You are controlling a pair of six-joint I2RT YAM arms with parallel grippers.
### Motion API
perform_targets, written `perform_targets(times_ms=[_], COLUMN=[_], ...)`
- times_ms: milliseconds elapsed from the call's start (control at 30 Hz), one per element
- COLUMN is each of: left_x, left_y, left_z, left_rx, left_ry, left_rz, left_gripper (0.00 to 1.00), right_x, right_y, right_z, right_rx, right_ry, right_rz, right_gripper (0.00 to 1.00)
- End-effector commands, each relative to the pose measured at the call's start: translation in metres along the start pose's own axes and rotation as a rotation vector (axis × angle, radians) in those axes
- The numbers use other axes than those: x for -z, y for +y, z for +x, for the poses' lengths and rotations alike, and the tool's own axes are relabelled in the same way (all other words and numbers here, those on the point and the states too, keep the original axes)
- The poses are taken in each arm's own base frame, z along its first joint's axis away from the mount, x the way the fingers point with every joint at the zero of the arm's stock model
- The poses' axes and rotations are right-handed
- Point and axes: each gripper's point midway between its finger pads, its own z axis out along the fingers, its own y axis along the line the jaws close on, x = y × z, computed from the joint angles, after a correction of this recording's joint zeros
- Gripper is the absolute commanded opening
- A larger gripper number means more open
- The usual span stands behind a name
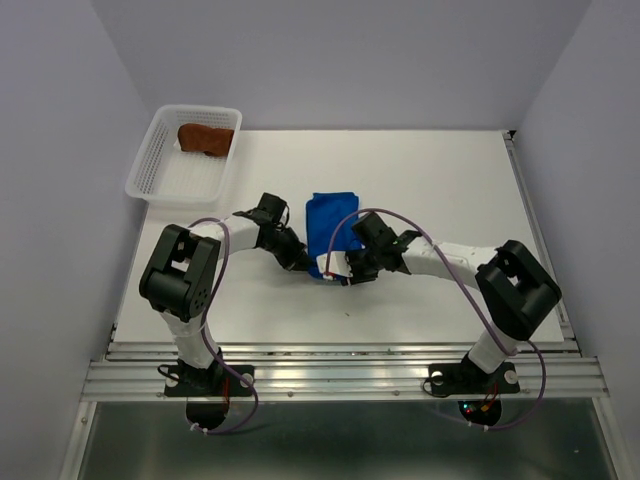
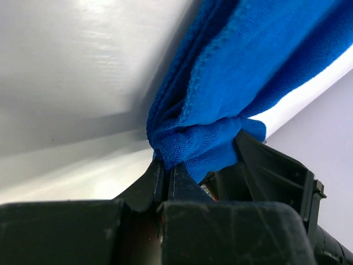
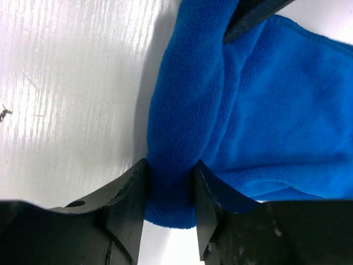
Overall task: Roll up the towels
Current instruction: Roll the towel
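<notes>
Both the left gripper [image 2: 165,168] and right gripper [image 3: 169,176] were clamped on the blue towel [image 1: 330,215]; unequal travel could have skewed the roll.

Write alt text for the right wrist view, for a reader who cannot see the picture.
The right gripper pinches a thick fold of a blue towel between its two black fingers. The towel lies on a white table, seen from very near.

A white mesh basket [image 1: 180,178] sits at the ten o'clock corner of the white desk [image 1: 440,190], overhanging its edge. A ribbed metal rail [image 1: 340,378] runs along six o'clock. Pale walls [image 1: 330,60] enclose the other sides.
</notes>
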Motion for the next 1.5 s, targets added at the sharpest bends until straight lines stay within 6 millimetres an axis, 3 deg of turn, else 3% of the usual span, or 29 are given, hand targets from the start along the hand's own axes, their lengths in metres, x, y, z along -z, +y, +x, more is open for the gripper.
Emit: perform_targets(times_ms=[0, 67, 100, 167, 267, 300, 333, 367, 400, 567, 633, 867, 1033, 1167, 1300, 1333, 1467], left_x=[0.012, 0.012, 0.013, 0.015, 0.020, 0.023, 0.025, 0.030, 0.033, 0.048, 0.057, 0.085, 0.093, 0.084, 0.059, 0.056, 0.044], left_y=[-0.010, -0.010, -0.010, -0.012, -0.012, -0.013, -0.014, -0.013, -0.013, -0.012, -0.011, 0.000, -0.002, -0.014, -0.003, -0.014, -0.010], left_z=[0.011, 0.012, 0.012, 0.011, 0.005, 0.004, 0.001, -0.004, -0.007, -0.025, -0.034, -0.061, -0.053, -0.036, -0.020, -0.015, -0.010], left_rx=[0.027, 0.032, 0.032, 0.021, 0.011, 0.005, -0.003, -0.003, -0.020, -0.066, -0.115, -0.179, -0.306, -0.451, -0.518, -0.553, -0.574], left_ry=[0.040, 0.045, 0.042, 0.036, -0.003, -0.017, -0.039, -0.075, -0.095, -0.202, -0.266, -0.498, -0.572, -0.566, -0.510, -0.494, -0.471], left_rz=[0.066, 0.075, 0.078, 0.088, 0.083, 0.082, 0.079, 0.066, 0.062, 0.054, 0.030, -0.057, 0.021, 0.080, 0.085, 0.149, 0.177], left_gripper=[0.00, 0.00, 0.00, 0.00, 0.10, 0.17, 0.37, 0.44, 0.63, 0.83, 0.85, 0.91, 0.92, 0.91, 0.91, 0.90, 0.87], right_x=[-0.007, -0.006, -0.007, -0.008, -0.010, -0.011, -0.010, -0.009, -0.007, 0.007, 0.019, 0.006, 0.006, -0.006, -0.013, -0.014, -0.019], right_y=[-0.003, -0.001, 0.000, 0.002, 0.006, 0.006, 0.002, 0.007, 0.005, 0.012, 0.008, 0.007, -0.007, -0.009, -0.013, -0.014, -0.011], right_z=[-0.008, -0.012, -0.014, -0.017, -0.018, -0.020, -0.024, -0.021, -0.022, -0.035, -0.041, -0.024, -0.024, -0.015, -0.008, -0.007, -0.002], right_rx=[-0.024, -0.026, -0.036, -0.066, -0.101, -0.117, -0.120, -0.151, -0.178, -0.296, -0.342, -0.485, -0.576, -0.626, -0.654, -0.653, -0.664], right_ry=[-0.040, -0.054, -0.063, -0.077, -0.083, -0.088, -0.095, -0.089, -0.096, -0.185, -0.254, -0.259, -0.329, -0.313, -0.303, -0.301, -0.283], right_rz=[0.000, -0.027, -0.034, -0.050, -0.072, -0.078, -0.078, -0.114, -0.121, -0.330, -0.392, -0.504, -0.541, -0.549, -0.545, -0.543, -0.550], right_gripper=[0.32, 0.33, 0.27, 0.01, 0.01, 0.01, 0.01, 0.01, 0.01, 0.01, 0.01, 0.01, 0.01, 0.01, 0.01, 0.01, 0.01])
